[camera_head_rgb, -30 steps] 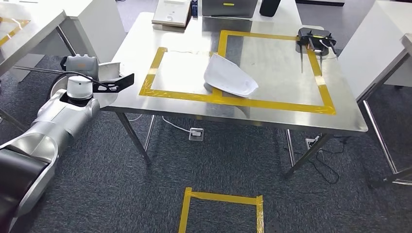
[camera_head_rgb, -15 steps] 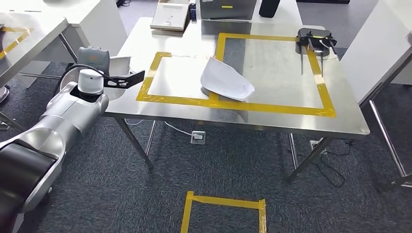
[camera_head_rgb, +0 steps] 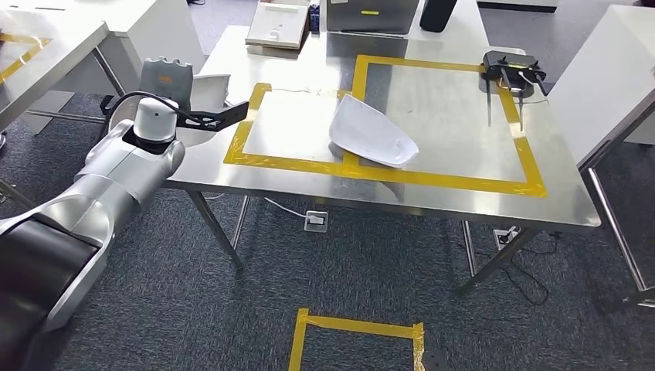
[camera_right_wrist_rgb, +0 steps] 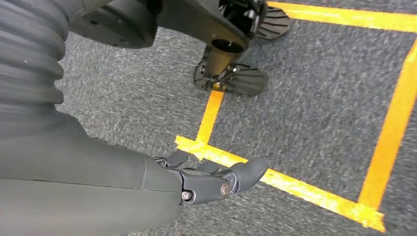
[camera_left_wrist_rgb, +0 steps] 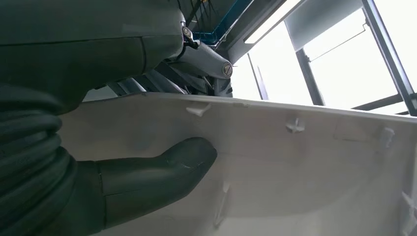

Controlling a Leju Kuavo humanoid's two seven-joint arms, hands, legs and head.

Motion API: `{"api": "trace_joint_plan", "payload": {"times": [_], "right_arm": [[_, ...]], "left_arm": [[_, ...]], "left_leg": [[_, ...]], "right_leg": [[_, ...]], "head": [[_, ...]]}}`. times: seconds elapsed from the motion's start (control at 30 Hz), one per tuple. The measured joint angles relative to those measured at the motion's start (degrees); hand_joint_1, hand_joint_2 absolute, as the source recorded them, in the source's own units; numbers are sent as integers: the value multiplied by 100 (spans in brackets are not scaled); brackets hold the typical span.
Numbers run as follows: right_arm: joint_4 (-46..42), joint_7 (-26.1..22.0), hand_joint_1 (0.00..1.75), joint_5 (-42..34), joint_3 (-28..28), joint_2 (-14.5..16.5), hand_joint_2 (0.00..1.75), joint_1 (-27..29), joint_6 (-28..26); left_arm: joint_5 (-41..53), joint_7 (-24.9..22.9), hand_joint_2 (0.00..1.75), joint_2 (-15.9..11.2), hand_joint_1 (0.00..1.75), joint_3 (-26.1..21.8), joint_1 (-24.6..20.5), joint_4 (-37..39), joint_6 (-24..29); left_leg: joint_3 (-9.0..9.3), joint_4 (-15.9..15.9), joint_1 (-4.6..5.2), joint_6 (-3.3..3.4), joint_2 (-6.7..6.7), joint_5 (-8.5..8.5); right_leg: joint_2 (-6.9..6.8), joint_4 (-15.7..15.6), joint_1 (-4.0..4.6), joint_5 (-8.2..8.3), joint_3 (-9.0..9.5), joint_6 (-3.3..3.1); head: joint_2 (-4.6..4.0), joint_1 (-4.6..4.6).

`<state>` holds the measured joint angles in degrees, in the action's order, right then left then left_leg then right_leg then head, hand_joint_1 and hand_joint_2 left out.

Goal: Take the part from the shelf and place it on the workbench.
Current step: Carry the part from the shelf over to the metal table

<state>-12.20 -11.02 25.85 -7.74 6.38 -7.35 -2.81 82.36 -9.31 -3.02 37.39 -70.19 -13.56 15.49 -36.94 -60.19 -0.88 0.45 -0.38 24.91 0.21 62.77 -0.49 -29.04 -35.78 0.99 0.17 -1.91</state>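
Observation:
My left hand [camera_head_rgb: 165,79] is raised at the left edge of the steel workbench [camera_head_rgb: 432,189] and holds a white plastic part [camera_head_rgb: 208,86], most of it hidden behind the wrist. In the left wrist view the thumb [camera_left_wrist_rgb: 162,167] presses on the part's ribbed inner face [camera_left_wrist_rgb: 305,162]. Another white curved part [camera_head_rgb: 371,131] lies on the bench across the yellow tape outline [camera_head_rgb: 309,164]. My right hand [camera_right_wrist_rgb: 211,179] hangs over the carpet with loosely curled fingers and nothing in it.
A black device [camera_head_rgb: 507,66] sits at the bench's far right corner. A flat box [camera_head_rgb: 276,23] and a grey case [camera_head_rgb: 371,11] stand at the back edge. More tables flank left [camera_head_rgb: 46,39] and right [camera_head_rgb: 618,62]. A yellow tape square [camera_head_rgb: 355,325] marks the floor.
The camera has shifted slightly. My left arm has risen and reached forward and right, bringing the held white part closer over the workbench's left edge.

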Motion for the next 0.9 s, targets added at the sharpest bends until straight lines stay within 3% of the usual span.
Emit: {"api": "trace_joint_plan", "payload": {"times": [0.1, 0.13, 0.17, 0.23, 0.3, 0.33, 0.43, 0.5, 0.6, 0.63, 0.67, 0.7, 0.77, 0.8, 0.83, 0.9], "right_arm": [[0, 13, 0, 7, 0, 0, 175, 0, 1], [0, 20, 0, 14, 0, 0, 175, 3, 1], [0, 26, 0, 22, 0, 0, 175, 5, 2], [0, 31, 0, 40, 0, 0, 175, 6, 6], [0, 30, 0, 51, 0, 0, 175, 2, 12], [0, 28, 0, 54, 0, 0, 175, 1, 14], [0, 22, 0, 57, 0, 1, 175, 9, 17], [0, 20, 0, 58, 0, 2, 175, 9, 16], [0, 18, 0, 68, 1, 2, 175, 3, 18], [0, 21, 0, 78, 1, 3, 175, 6, 21], [0, 27, 0, 90, 0, 4, 175, 9, 26], [0, 35, 0, 101, 0, 7, 175, 10, 32], [0, 52, 0, 111, 0, 13, 175, 2, 41], [0, 58, 0, 114, 0, 15, 175, -6, 44], [0, 64, 0, 119, 0, 15, 175, -13, 46], [0, 74, 0, 131, 0, 17, 175, -24, 50]], "left_arm": [[-41, 119, 175, 130, 175, 0, 1, 2, 95], [-53, 166, 175, 169, 175, 1, 15, 4, 128], [-63, 202, 175, 202, 175, 1, 27, 4, 155], [-82, 257, 175, 261, 175, 1, 34, 2, 208], [-89, 282, 175, 303, 175, 0, 27, 1, 251], [-92, 287, 175, 316, 175, -1, 25, 1, 264], [-101, 298, 175, 332, 175, -1, 30, -2, 276], [-103, 304, 175, 335, 175, -1, 23, -7, 280], [-112, 346, 175, 333, 175, -1, 44, -1, 296], [-120, 381, 175, 331, 175, -2, 67, 3, 313], [-129, 425, 175, 330, 175, -3, 89, 7, 340], [-137, 474, 175, 332, 175, -5, 102, 6, 371], [-145, 559, 175, 335, 175, -10, 109, -2, 432], [-148, 597, 175, 342, 175, -11, 108, -8, 456], [-150, 636, 175, 352, 175, -13, 113, -13, 479], [-151, 707, 175, 372, 175, -15, 139, -20, 510]], "left_leg": [[39, 4, 3, 63, -7, 41], [55, 3, 6, 71, -10, 57], [76, 2, 8, 70, -14, 74], [135, 1, 9, 51, -18, 118], [180, 2, 26, 7, -20, 164], [193, 8, 33, -24, -21, 179], [217, 40, 33, -126, -18, 204], [120, -177, 32, -180, -6, 328], [-422, -1190, 27, -225, 4, 717], [-587, -1441, 26, -234, 5, 752], [-664, -1497, 25, -237, 6, 681], [-630, -1332, 22, -235, 8, 505], [-329, -606, 22, -219, 13, 79], [-176, -282, 27, -201, 10, -38], [-79, -85, 36, -177, 7, -80], [-34, -1, 59, -111, -5, -40]], "right_leg": [[0, 1037, -8, -371, -585, 47], [0, 1241, -8, -374, -738, 48], [0, 1239, -8, -269, -794, 41], [-2, 617, -7, 184, -580, 5], [-4, -91, 15, 465, -257, -46], [-3, -276, 28, 496, -166, -67], [1, -378, 29, 463, -98, -128], [-2, -429, -1, 460, -30, -197], [-2, -446, -8, 411, 49, -274], [1, -441, -8, 390, 68, -280], [4, -432, -8, 367, 87, -277], [8, -417, -8, 339, 109, -267], [14, -369, -6, 263, 151, -226], [17, -338, 2, 225, 157, -196], [19, -320, 9, 201, 157, -165], [20, -322, 17, 184, 152, -105]], "head": [[0, 6], [0, 7], [0, 8], [0, 8], [0, 9], [0, 9], [0, 10], [0, 1], [0, -8], [0, -9], [0, -10], [0, -10], [0, -9], [0, -9], [0, -4], [0, 5]]}}
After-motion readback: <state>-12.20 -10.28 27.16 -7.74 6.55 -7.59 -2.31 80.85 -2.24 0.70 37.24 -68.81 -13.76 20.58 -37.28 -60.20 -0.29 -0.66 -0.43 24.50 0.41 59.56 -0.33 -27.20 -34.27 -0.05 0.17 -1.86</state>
